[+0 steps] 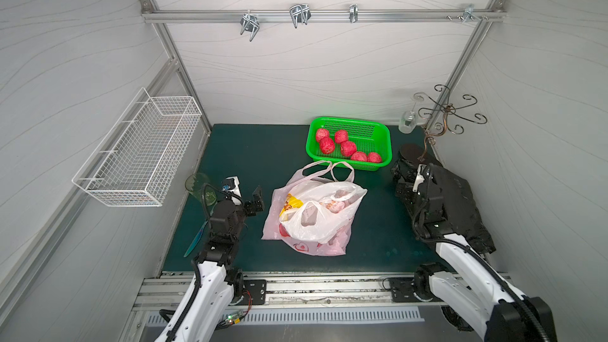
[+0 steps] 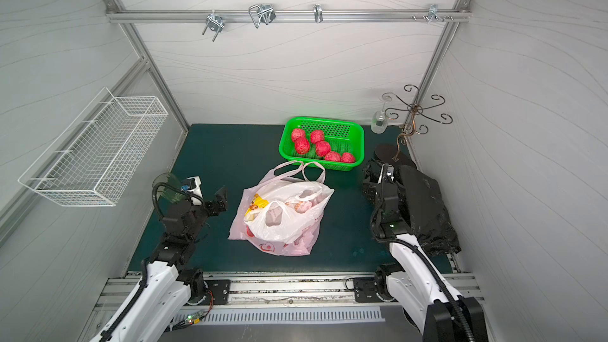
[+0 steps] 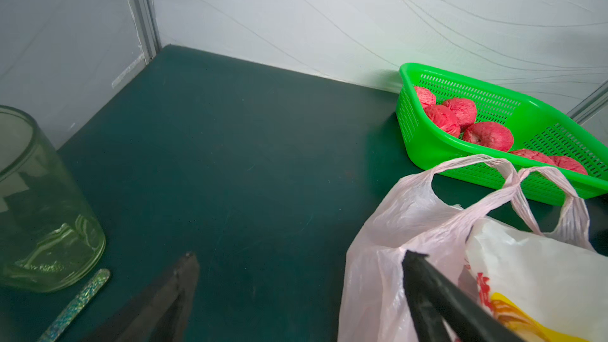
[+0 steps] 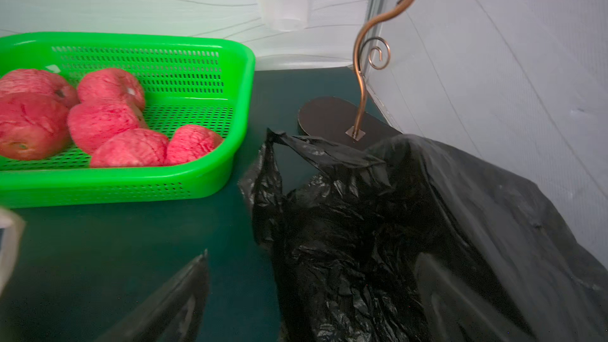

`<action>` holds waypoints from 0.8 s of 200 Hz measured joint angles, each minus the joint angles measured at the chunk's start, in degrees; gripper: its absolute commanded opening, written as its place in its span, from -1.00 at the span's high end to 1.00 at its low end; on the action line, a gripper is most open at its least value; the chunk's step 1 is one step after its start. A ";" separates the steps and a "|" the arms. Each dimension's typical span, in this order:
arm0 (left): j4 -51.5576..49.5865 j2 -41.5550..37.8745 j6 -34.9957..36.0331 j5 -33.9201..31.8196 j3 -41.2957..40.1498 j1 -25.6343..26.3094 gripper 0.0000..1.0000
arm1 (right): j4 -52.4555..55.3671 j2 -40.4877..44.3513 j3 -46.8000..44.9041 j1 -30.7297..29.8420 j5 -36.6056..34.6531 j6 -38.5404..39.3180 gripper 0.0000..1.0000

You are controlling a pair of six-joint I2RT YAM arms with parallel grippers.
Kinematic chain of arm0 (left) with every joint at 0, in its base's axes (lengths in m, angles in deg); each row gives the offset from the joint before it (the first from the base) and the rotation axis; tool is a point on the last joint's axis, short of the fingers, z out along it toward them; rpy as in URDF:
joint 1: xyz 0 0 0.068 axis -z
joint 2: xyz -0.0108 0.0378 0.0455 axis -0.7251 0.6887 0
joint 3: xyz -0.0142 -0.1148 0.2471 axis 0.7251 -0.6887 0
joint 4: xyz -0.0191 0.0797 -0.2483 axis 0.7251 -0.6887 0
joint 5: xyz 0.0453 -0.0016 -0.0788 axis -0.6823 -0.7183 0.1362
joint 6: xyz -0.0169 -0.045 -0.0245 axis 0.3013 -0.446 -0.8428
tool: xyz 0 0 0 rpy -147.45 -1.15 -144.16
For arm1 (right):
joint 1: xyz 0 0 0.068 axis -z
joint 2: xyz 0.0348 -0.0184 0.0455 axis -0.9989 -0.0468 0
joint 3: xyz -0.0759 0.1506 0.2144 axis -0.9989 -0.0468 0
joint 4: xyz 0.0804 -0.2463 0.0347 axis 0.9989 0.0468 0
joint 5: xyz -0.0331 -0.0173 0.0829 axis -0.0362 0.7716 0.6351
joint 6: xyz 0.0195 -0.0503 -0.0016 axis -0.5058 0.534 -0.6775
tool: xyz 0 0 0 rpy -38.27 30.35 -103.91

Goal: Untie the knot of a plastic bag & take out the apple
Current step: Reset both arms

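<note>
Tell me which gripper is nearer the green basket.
Right. The right gripper sits beside the green basket, at its right end; the left gripper is far off, beyond the plastic bags.

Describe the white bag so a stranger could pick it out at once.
On the dark green mat, find the bright green basket of red apples at the back. Just in front of it lie two bags; the white bag is the upper one, resting on a pink bag. Only it carries a yellow print, unlike the black bag at the side.
</note>
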 measured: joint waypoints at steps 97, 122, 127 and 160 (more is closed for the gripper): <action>34.69 37.90 7.82 -3.96 -4.57 -0.42 -0.98 | -40.59 -27.89 -7.63 5.57 13.86 -0.04 -0.98; 41.24 44.94 10.56 -1.84 -0.81 -1.31 -0.97 | -42.58 -39.69 -5.07 6.08 16.96 0.44 -0.98; 43.80 47.58 10.84 -1.95 -0.07 -1.42 -0.97 | -40.37 -39.98 -3.93 6.08 17.66 0.57 -0.98; 40.57 55.52 10.14 -2.84 5.22 -3.54 -0.98 | -33.90 -40.52 6.27 6.08 21.86 1.75 -0.98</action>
